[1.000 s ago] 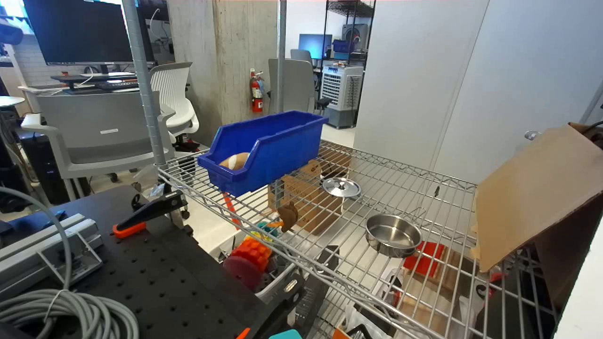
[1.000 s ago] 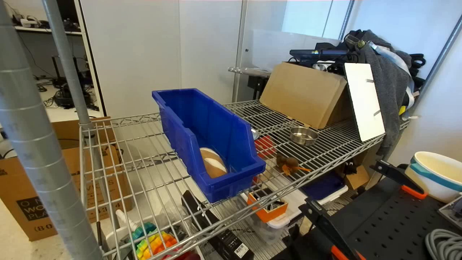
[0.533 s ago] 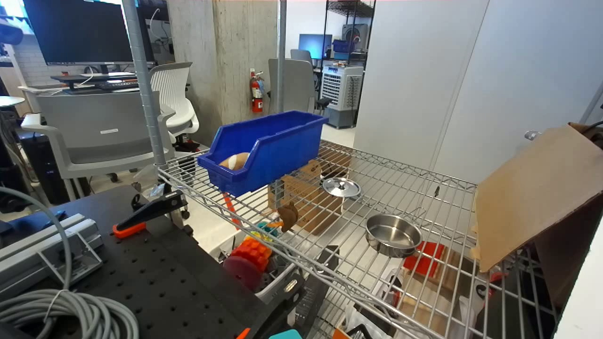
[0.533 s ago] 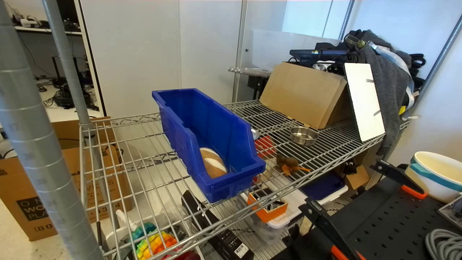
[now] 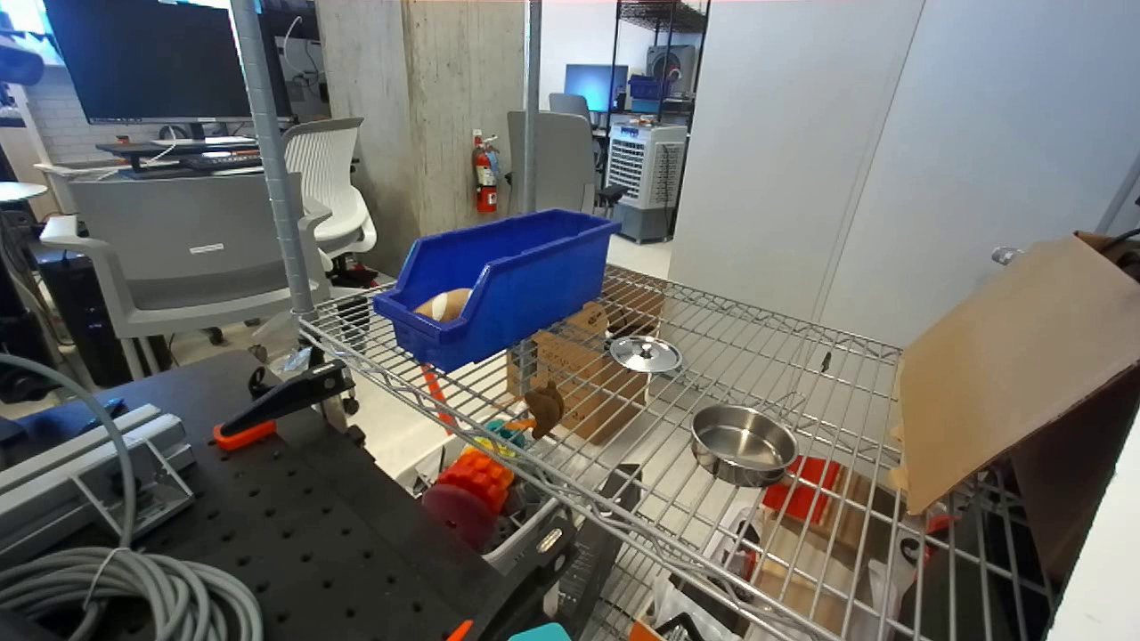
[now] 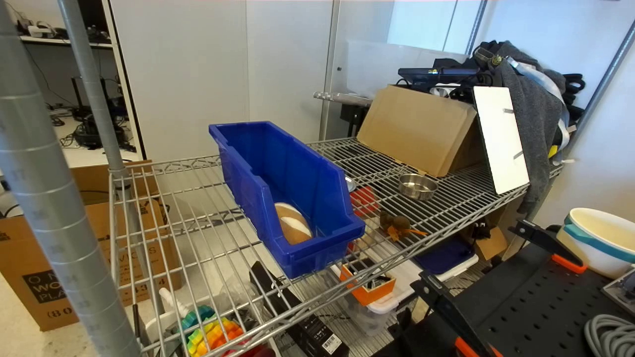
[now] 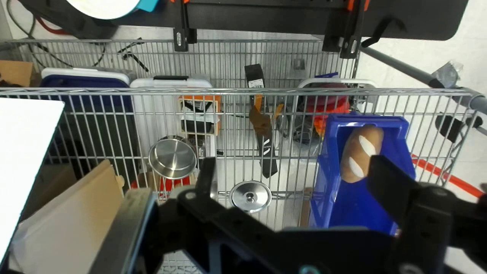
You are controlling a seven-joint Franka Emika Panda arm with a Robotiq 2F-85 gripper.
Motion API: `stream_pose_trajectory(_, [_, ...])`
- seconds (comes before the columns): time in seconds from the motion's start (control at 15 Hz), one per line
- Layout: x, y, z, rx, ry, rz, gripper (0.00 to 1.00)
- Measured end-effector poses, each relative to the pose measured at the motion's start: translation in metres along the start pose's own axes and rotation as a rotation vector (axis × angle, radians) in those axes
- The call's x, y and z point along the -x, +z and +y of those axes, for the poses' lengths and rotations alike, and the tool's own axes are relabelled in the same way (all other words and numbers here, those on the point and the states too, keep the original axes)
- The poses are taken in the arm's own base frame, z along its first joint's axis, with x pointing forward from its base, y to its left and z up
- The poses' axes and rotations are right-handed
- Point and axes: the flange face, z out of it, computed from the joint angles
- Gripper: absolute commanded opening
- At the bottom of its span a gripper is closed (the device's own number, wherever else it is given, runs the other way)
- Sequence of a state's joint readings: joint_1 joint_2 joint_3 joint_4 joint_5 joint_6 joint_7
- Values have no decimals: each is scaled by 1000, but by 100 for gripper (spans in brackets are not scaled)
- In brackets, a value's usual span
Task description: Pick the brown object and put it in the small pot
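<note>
Along the bottom of the wrist view: gripper [image 7: 291,163], dark, jaws spread wide. It masks the lower part of the blue bin [image 7: 325,182] at frame right and just clips the edge of the bread loaf [image 7: 360,154] inside. Brown object [image 7: 260,118] lies on the wire shelf [image 7: 228,91], upper centre; exact form hard to make out over the black box [image 7: 268,161] below. Small steel pot [image 7: 172,158] left of centre; knobbed lid [image 7: 250,196] lower centre. White panel [image 7: 23,150] cut off at left edge. Upper half of an exterior view: concrete pillar [image 5: 454,93], fire extinguisher [image 5: 485,178], grey office chair [image 5: 169,233].
</note>
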State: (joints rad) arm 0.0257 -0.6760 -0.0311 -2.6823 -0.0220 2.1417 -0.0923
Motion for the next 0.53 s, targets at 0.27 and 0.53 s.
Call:
stream_pose_trajectory(0.27, [-20,76,20,-87,47,-43,100])
stream_pose_trajectory(0.53, [-38,157,24,-107,97,-93,100])
